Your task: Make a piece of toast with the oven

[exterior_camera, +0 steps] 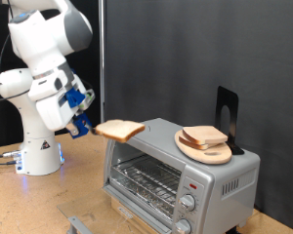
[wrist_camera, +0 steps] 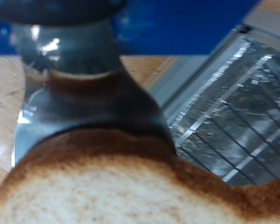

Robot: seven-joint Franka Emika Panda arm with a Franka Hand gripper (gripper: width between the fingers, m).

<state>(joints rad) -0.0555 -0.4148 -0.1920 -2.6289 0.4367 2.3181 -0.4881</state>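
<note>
Holding the toast [exterior_camera: 120,129] flat in the air, the gripper [exterior_camera: 88,125] sits left of center in the exterior view, its fingers clamped on a metal spatula under the slice. The toast hangs just above the top left corner of the oven [exterior_camera: 176,171]. More slices rest on a wooden plate [exterior_camera: 207,149] on the oven's top. Up close, the wrist view shows the toast [wrist_camera: 112,191] filling the bottom, the oven rack [wrist_camera: 235,112] at right.
</note>
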